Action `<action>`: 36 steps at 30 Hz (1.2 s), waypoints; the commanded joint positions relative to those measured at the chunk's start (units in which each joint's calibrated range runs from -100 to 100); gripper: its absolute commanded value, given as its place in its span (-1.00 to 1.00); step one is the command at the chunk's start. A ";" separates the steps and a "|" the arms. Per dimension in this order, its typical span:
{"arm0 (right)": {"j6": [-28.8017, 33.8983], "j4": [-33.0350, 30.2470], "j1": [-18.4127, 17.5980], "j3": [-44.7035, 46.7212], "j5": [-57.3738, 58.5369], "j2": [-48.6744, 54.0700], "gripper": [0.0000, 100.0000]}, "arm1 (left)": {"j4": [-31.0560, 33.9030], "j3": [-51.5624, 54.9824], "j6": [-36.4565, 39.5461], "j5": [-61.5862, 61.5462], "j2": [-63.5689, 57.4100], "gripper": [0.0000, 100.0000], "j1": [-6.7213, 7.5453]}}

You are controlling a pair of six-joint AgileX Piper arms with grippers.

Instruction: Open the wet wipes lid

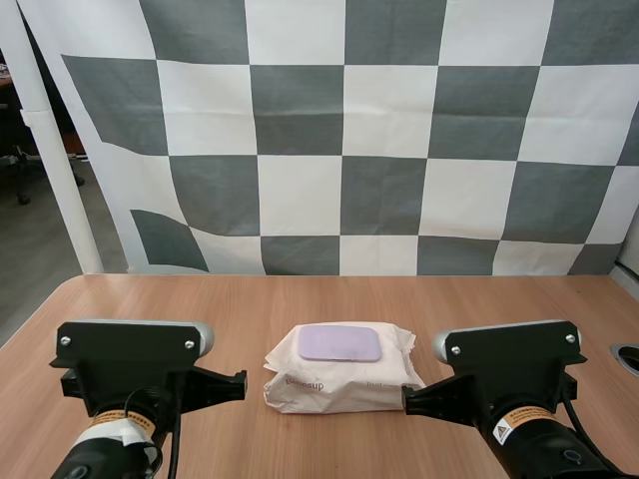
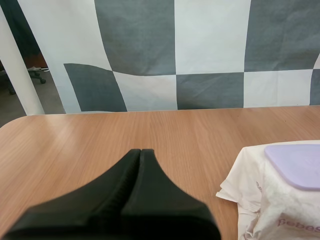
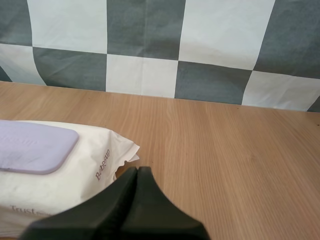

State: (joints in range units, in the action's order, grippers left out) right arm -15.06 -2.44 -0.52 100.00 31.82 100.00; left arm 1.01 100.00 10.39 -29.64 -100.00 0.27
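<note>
Currently, lid [image 1: 339,343]: pale purple flap, flat and closed on the pack's top, toward its 12 o'clock side.
Wet wipes pack [image 1: 344,384]: soft white pack on the table [image 1: 300,294], between the two grippers, nearer the table's 6 o'clock edge.
Left gripper [image 2: 141,151]: fingers pressed together into one wedge, empty, at the pack's 8 o'clock, apart from it.
Right gripper [image 3: 137,170]: fingers likewise together, empty, just beside the pack's 4 o'clock corner.
Step in hand: the approach, as I judge; lid untouched.
Doing it well: probably steady the pack with one gripper, part the other's fingers, catch the lid's free edge and lift gently so the pack stays down; which edge is hinged I cannot tell.
</note>
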 commanded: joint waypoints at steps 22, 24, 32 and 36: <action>0.54 0.31 -0.02 -4.34 -7.34 0.00 -1.00 | 0.50 -3.38 -0.01 4.30 0.00 -1.00 0.02; 0.54 0.31 -0.02 -7.40 -7.34 0.00 -1.00 | 0.50 -6.36 -0.10 4.30 0.00 -1.00 0.02; 0.54 0.31 -0.02 -19.58 -5.59 0.00 -1.00 | 0.50 -19.14 -4.48 3.55 0.00 -1.00 0.02; 0.54 0.31 -0.02 -22.93 -3.89 0.00 -1.00 | 0.50 -24.21 -4.59 1.59 0.00 -1.00 0.02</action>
State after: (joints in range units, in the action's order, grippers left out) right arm -14.49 -2.17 -0.52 78.33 27.83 100.00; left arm 1.48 78.34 5.84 -27.89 -100.00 0.27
